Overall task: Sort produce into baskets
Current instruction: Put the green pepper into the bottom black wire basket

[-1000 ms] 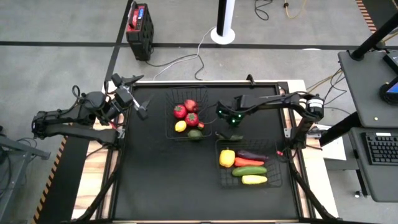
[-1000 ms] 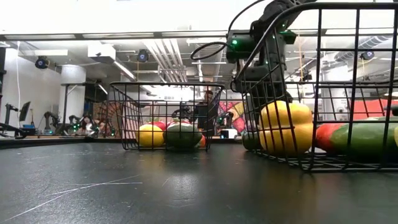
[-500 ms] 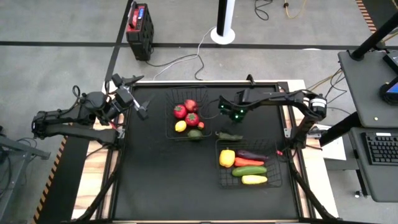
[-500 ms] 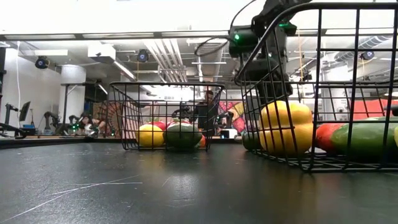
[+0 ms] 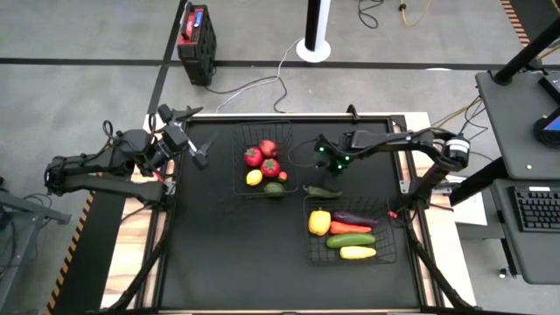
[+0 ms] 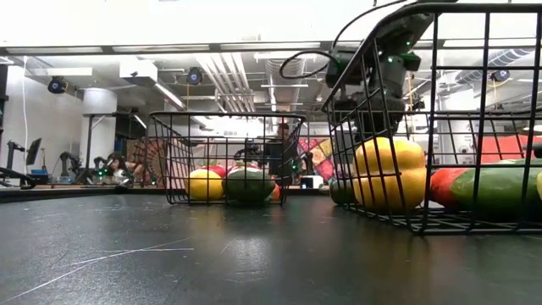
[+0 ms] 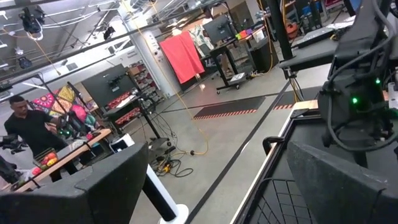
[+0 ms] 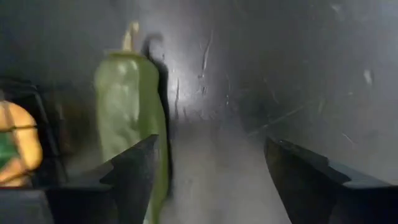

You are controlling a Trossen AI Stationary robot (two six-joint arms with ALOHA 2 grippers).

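Where a second ago the right gripper (image 5: 325,166) hovered low over the green pepper (image 5: 322,190), it still hovers now, jaws spread and empty. That pepper lies loose on the black mat (image 5: 219,254) between the two baskets (the far basket (image 5: 241,188), the near basket (image 5: 308,254)), touching neither. Parked at the mat's left edge, the left gripper (image 5: 199,158) is unchanged, fingers apart, holding nothing.

We see a grey concrete floor (image 5: 87,87) crossed by black tape lines (image 5: 105,61), and ceiling ducts (image 6: 233,72) under bright lights.
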